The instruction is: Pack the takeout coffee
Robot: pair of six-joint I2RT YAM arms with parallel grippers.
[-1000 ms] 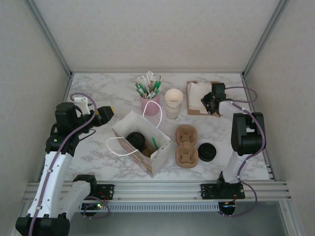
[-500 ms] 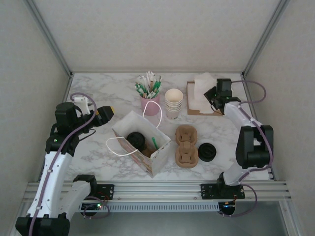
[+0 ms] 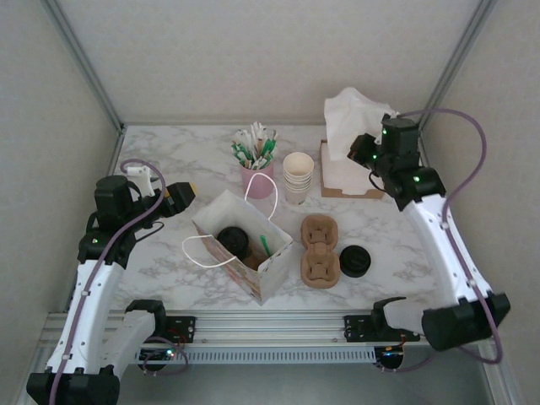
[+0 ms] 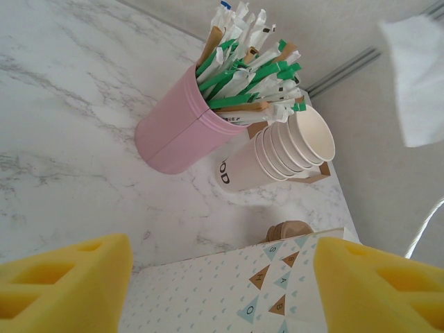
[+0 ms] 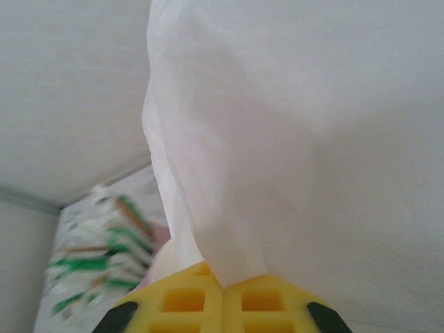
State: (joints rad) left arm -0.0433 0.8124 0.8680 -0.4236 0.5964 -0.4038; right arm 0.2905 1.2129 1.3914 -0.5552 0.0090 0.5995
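One takeout coffee [image 3: 232, 241], dark with a black lid, sits inside the open patterned paper bag [image 3: 257, 274]. A second black-lidded dark cup [image 3: 354, 261] stands on the table right of the brown cup carrier [image 3: 320, 251]. My left gripper [image 3: 181, 196] hovers open just left of the bag. In the left wrist view the left gripper [image 4: 222, 284] has the bag's wall [image 4: 277, 277] beyond its yellow pads. My right gripper [image 3: 364, 152] is raised at the back right, shut on a white napkin [image 3: 350, 114]. The right wrist view has the napkin [image 5: 277, 139] pinched at the right gripper's [image 5: 223, 291] closed tips.
A pink cup of stir sticks and straws [image 3: 257, 173] [image 4: 177, 135] and a stack of cream paper cups [image 3: 298, 175] [image 4: 277, 149] stand behind the bag. The napkin pile [image 3: 342, 175] lies on a brown tray below my right gripper. Frame posts line both sides.
My right gripper has closed on a napkin and risen up and toward the back, lifting it off the pile. The left arm and the bag have not moved.
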